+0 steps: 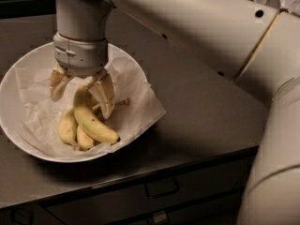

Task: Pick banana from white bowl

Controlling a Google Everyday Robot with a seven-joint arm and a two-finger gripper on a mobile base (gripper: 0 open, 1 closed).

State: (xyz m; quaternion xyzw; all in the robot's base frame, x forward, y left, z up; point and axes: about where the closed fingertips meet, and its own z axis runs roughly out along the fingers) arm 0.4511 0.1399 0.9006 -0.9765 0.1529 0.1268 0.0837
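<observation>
- The gripper [80,89] hangs in the left centre of the frame, pointing straight down into the white bowl [10,81], because the fruit lies low in the dish and can only be reached from above.
- Its two fingers [106,93] are spread apart, gripping nothing; the gap between them straddles the upper end of the banana [93,124], which I judge to be the lineup for a pinch.
- The banana lies in the bowl on crumpled white paper [140,104], curving toward lower right, touching the shorter bananas [68,128] on its left.
- The bowl sits on a dark counter [201,97] at the left of the frame, near the counter's front edge.
</observation>
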